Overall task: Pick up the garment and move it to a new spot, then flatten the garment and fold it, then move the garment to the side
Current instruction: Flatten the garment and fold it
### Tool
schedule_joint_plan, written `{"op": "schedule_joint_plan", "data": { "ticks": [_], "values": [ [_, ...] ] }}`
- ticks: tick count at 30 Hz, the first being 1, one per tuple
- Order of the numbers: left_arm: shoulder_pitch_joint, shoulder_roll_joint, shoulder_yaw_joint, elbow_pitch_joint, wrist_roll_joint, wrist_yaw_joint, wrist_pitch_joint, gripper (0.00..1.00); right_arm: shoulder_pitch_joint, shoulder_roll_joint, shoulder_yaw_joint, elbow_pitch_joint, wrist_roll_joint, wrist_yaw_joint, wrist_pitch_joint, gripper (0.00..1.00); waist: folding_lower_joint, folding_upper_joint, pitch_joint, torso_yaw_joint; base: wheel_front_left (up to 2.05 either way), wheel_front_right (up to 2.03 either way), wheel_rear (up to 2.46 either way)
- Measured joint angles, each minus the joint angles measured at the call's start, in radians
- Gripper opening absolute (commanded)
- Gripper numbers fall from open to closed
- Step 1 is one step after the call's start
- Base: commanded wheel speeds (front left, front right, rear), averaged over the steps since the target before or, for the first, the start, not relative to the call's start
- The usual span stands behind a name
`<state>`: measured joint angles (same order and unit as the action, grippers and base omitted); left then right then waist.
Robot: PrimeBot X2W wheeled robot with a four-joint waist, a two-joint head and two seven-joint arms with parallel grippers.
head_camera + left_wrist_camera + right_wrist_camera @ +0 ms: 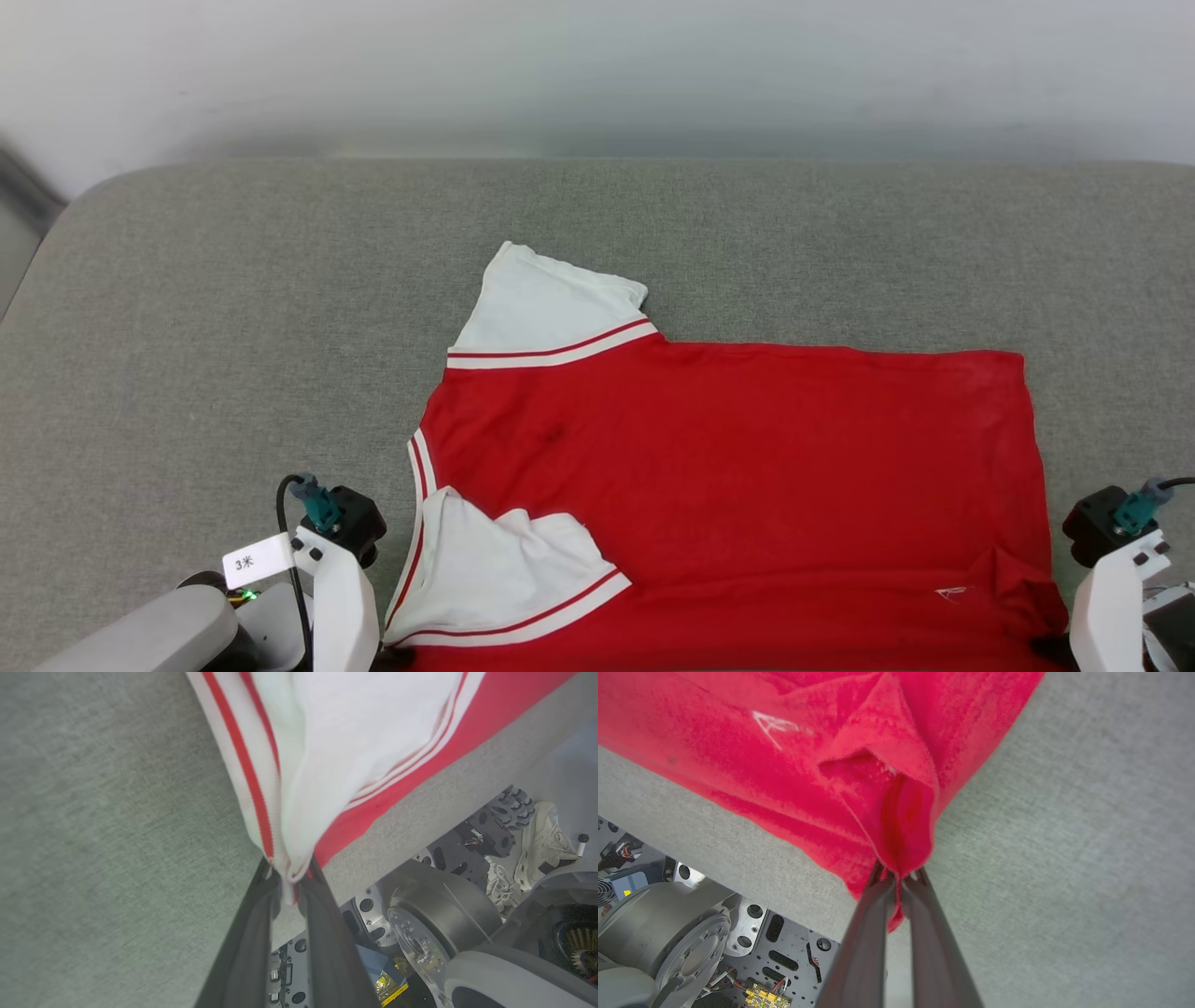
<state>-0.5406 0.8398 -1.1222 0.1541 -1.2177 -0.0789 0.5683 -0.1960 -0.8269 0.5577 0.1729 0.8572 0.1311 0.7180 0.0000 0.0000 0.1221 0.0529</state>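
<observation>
Head camera: mounted high, facing forward and down onto the grey surface, pale wall across the top; far enough back to take in nearly the whole garment; its near edge is cut off at the bottom.

Left wrist camera: very close, sighting along the left gripper onto the white sleeve; robot base at lower right; the sleeve is shared with the head view.

Right wrist camera: equally close, sighting along the right gripper at the red hem corner; small white mark shared with the head view.
</observation>
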Motion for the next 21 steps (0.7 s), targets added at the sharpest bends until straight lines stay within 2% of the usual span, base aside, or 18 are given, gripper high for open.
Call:
{"op": "schedule_joint_plan", "data": {
  "ticks": [4,5,6,10,14,17,21],
  "values": [
    [0.002,-0.012,-0.006,0.035,0.003,-0.005,-0.006,0.00,0.001,0.044,-0.009,0.030,-0.023,0.000,-0.020,0.02,0.0000,0.0000,0.012,-0.002,0.00,0.00,0.00],
    [0.002,-0.015,-0.004,0.041,-0.001,-0.006,-0.008,0.61,0.001,0.053,-0.012,0.033,-0.029,0.000,-0.027,0.43,0.0000,0.0000,0.010,-0.002,0.00,0.00,0.00],
    [0.002,-0.015,-0.002,0.045,0.001,-0.006,-0.016,1.00,0.001,0.058,-0.014,0.034,-0.035,0.000,-0.035,1.00,0.0000,0.0000,0.007,-0.002,0.00,0.00,0.00],
    [-0.007,0.017,0.015,0.033,0.020,-0.005,-0.038,1.00,-0.008,0.069,-0.039,0.017,-0.068,0.000,-0.098,1.00,0.0000,0.0000,-0.019,-0.003,0.00,0.00,0.00],
    [-0.040,0.057,0.045,-0.022,0.032,0.009,-0.055,1.00,-0.014,0.085,-0.113,-0.017,-0.110,0.000,-0.201,1.00,0.0000,0.0000,-0.048,-0.007,0.00,0.00,0.00],
    [-0.087,0.081,0.085,-0.055,0.067,0.032,-0.094,1.00,-0.028,0.115,-0.196,-0.045,-0.166,0.000,-0.293,1.00,0.0000,0.0000,-0.056,-0.012,0.00,0.00,0.00],
    [-0.147,0.089,0.128,-0.066,0.123,0.063,-0.153,1.00,-0.030,0.186,-0.305,-0.103,-0.278,0.000,-0.420,1.00,0.0000,0.0000,-0.049,-0.025,0.00,0.00,0.00]
  ]
}}
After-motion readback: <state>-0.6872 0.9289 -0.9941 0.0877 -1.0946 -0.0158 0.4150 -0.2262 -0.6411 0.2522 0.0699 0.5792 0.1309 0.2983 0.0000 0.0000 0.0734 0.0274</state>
